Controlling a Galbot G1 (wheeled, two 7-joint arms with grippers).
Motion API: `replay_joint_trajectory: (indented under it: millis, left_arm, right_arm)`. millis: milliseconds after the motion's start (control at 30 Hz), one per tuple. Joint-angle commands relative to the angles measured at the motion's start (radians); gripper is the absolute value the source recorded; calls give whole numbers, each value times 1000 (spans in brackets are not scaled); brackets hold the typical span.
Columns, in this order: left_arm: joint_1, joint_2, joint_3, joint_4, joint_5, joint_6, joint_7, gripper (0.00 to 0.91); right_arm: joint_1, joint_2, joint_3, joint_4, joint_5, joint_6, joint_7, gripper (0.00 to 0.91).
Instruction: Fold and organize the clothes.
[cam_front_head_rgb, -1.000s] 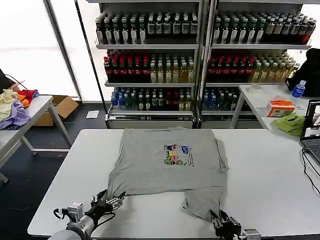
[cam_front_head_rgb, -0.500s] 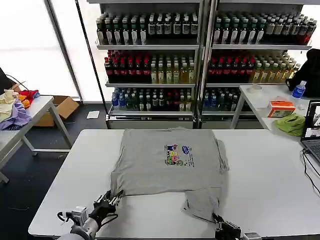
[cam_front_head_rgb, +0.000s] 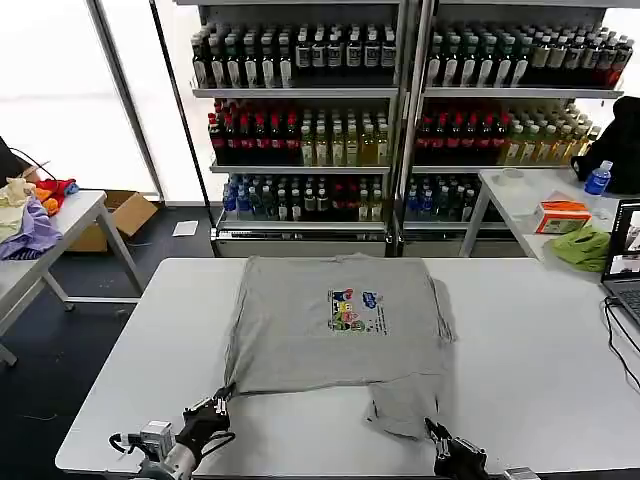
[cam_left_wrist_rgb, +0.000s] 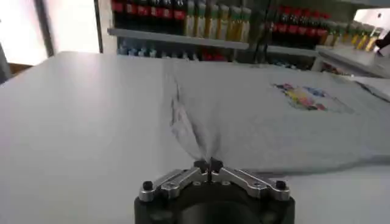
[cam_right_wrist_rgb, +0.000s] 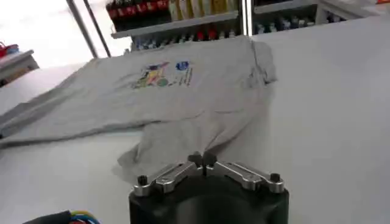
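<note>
grey shirt (cam_front_head_rgb: 335, 325) — hem corners pinched

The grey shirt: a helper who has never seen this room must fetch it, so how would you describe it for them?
Start at the big white table in front of the drink shelves. The grey shirt lies spread flat on it, with the left pincer and right pincer at its near hem. Unlike the green cloth on the side table, it is pale grey with a small multicoloured print.
</note>
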Motion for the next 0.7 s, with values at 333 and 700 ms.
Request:
replay_joint_trajectory:
  millis: [333,700]
  left_arm:
    - [363,-64,-137,-234,53,6,5,0]
    - [385,19,-201,-285,4,109,25,0]
  right_arm:
    - [-311,-14,33,132,-55,47,-38,0]
    - [-288,-20,23,166,-45,75,-85,0]
